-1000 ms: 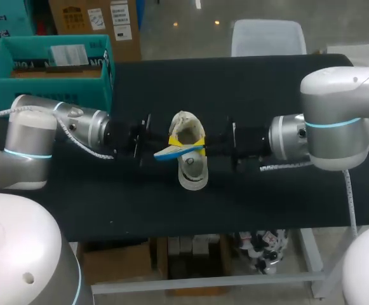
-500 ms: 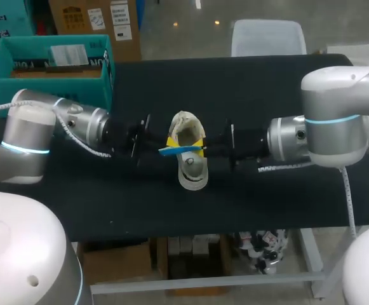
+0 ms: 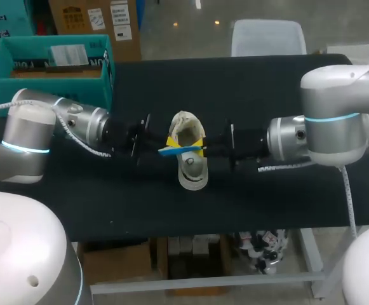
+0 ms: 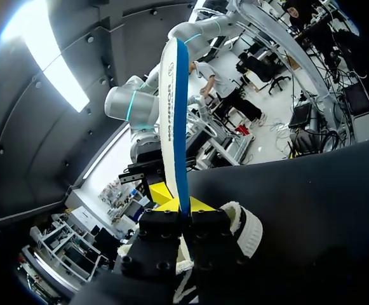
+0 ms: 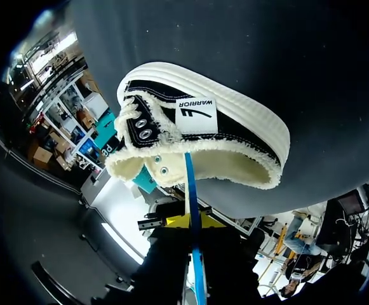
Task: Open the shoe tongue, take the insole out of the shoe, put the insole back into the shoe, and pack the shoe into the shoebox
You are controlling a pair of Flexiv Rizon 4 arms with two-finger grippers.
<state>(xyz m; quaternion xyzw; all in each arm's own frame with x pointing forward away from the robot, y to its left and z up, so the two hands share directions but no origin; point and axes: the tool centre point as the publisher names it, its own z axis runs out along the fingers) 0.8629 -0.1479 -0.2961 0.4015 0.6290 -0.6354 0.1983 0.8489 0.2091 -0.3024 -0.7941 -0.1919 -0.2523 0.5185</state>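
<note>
1. The shoe stands upright roughly in the middle of the black surface. Its toe points at the near edge and its opening sits toward the far side.
2. The insole is out of the shoe. It's white with a blue edge, and it stands steeply on end just above the shoe, right between the two tools.
3. The left arm comes in from the left, and the left tool is at the insole's left side. In the left wrist view the insole sticks straight up out of the gap between the two dark fingers, which pinch it from both sides. So that tool is clamped on the insole. The fuzzy cream collar of the shoe shows just beside it.
4. The right arm comes in from the right, and the right tool is at the insole's other side, facing the left one. In the right wrist view the blue edge runs right down the middle of that tool toward the shoe's opening. So that tool is gripping the insole too.
5. That same view shows the shoe ahead of the tool: black upper, thick cream sole, fluffy cream lining and metal eyelets.
6. The teal shoebox sits with its top open at the far left end of the surface, well apart from the shoe.
</note>
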